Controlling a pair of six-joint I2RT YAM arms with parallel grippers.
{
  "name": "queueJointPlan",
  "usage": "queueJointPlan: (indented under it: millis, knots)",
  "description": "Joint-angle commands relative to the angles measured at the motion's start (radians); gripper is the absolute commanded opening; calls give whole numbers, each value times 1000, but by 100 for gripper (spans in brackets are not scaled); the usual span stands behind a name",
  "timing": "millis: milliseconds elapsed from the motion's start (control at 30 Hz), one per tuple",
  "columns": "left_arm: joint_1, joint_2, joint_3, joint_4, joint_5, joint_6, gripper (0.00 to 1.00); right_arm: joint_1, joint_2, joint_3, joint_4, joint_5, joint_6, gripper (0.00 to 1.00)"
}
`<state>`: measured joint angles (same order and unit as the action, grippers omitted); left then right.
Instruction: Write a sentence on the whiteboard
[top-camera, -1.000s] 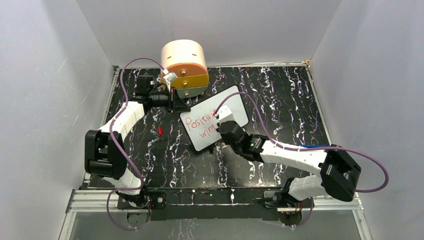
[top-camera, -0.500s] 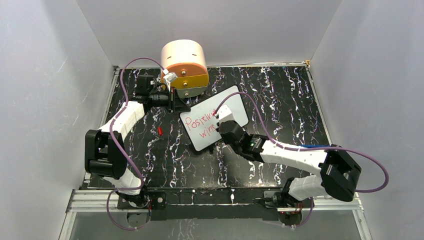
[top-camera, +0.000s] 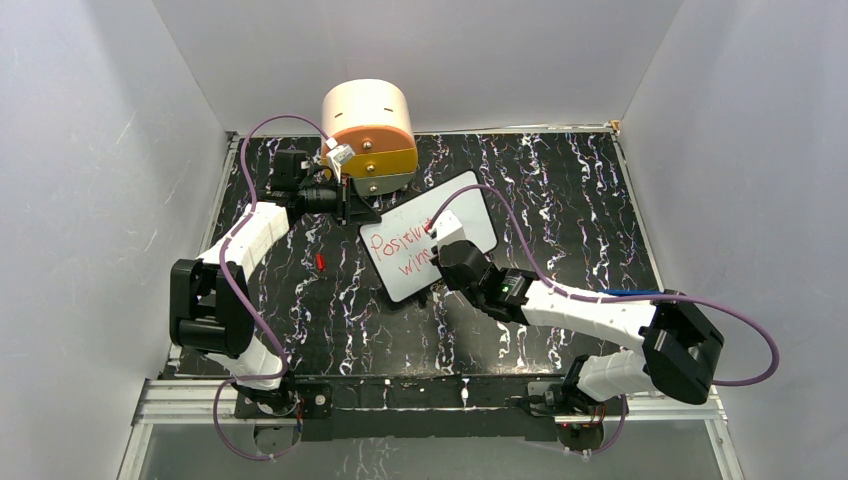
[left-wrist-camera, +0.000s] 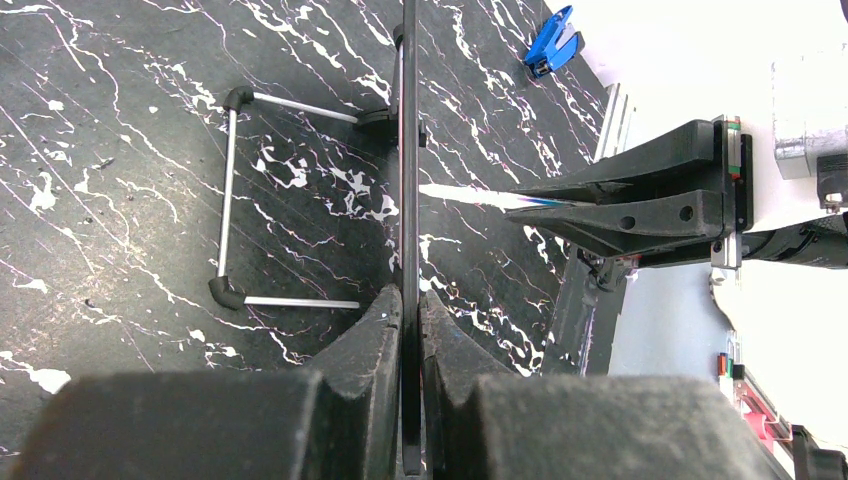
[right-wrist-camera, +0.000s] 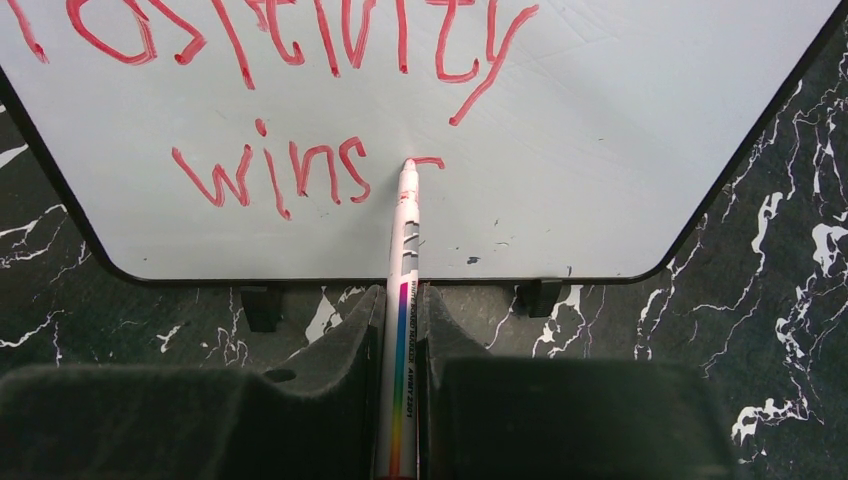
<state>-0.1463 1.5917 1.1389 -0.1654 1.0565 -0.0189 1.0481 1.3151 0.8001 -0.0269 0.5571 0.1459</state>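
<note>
near the middle of the table (top-camera: 560, 200), the whiteboard (right-wrist-camera: 600, 150) is pinched at its edge by the left gripper (left-wrist-camera: 410, 305) as the right gripper (right-wrist-camera: 400, 330), clamped on a marker (right-wrist-camera: 405, 230), sets the tip just after "wins" in the sentence (right-wrist-camera: 270, 175); light, even pressure would suit the next stroke

Smooth glossy white face on whiteboard (right-wrist-camera: 600, 120), thin black plastic rim. Black marble-look tabletop (top-camera: 560, 180), satin sheen; stand rods (left-wrist-camera: 224, 190) bare metal. Matt black plastic right gripper (right-wrist-camera: 400, 295), smooth white plastic marker (right-wrist-camera: 405, 230).
</note>
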Motion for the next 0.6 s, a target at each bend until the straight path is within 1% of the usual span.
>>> queueJointPlan:
  millis: [0,333,567]
  knots:
    - [-9,41,-14,-72,-92,36,0,-2,-13,-6,28,-34,0,0]
    - [-9,39,-16,-71,-94,36,0,-3,9,-4,-48,-29,11,0]
    - [-9,39,-17,-72,-96,36,0,-4,12,-4,-51,2,11,0]
